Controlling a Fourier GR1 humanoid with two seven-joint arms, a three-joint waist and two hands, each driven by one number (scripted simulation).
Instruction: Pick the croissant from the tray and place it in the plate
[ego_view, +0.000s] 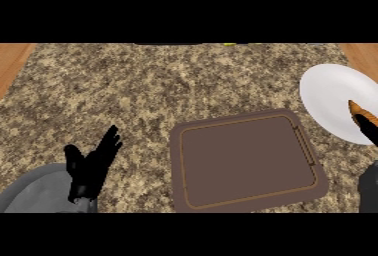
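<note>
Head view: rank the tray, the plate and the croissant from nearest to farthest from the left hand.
1. Tray: brown, bare, just right of the left hand, at the centre of the counter.
2. Plate: white, at the right edge, beyond the tray.
3. Croissant: orange tip over the plate's right part, at the very edge of the view, with dark fingers on it.

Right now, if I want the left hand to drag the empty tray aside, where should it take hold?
Probably the tray's left rim, coming in from the left: that raised edge faces the open left hand. The tray lies flat and slightly turned, so a pinch over the rim from above looks workable. The plate sits close by its far right corner.
</note>
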